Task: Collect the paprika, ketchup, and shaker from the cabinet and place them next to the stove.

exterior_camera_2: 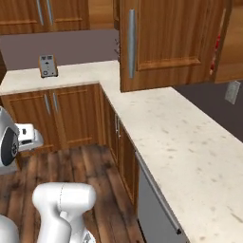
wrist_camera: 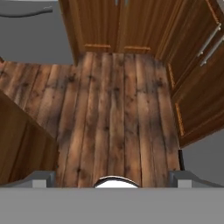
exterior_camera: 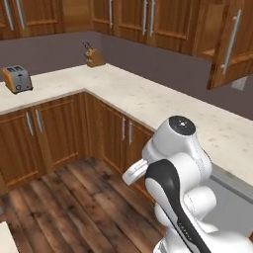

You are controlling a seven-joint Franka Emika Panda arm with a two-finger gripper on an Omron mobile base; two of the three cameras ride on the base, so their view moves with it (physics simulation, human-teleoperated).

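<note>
I had the arm (exterior_camera: 183, 197) folded low at the lower right of the left base view, its white and dark links bunched in front of the desk (exterior_camera: 148, 99). The hand pointed down at the plank floor (wrist_camera: 113, 109). In the hand view the fingertips (wrist_camera: 43, 178) sat at the two bottom corners, so the jaws stood wide apart with nothing between them. The desk ran in an L from the left edge to the corner and then down the right side. A toaster (exterior_camera: 17, 79) stood at the upper left and a knife block (exterior_camera: 94, 57) in the far corner against the grey wall. Base cupboards (exterior_camera: 54, 133) lined the desk's underside, and a grey appliance front (exterior_camera_2: 156, 209) showed under it at the bottom of the right base view. The cabinet (exterior_camera: 210, 49) hung at the upper right of the left base view with its door (exterior_camera: 230, 44) swung open toward me. In the right base view that door (exterior_camera_2: 171, 42) covered most of the top centre. Just past its right edge a red sliver (exterior_camera_2: 217, 46) showed inside the cabinet, but too little of it was visible for me to tell which container it was. An outlet (exterior_camera_2: 231, 91) sat on the wall below it, at the right edge.
</note>
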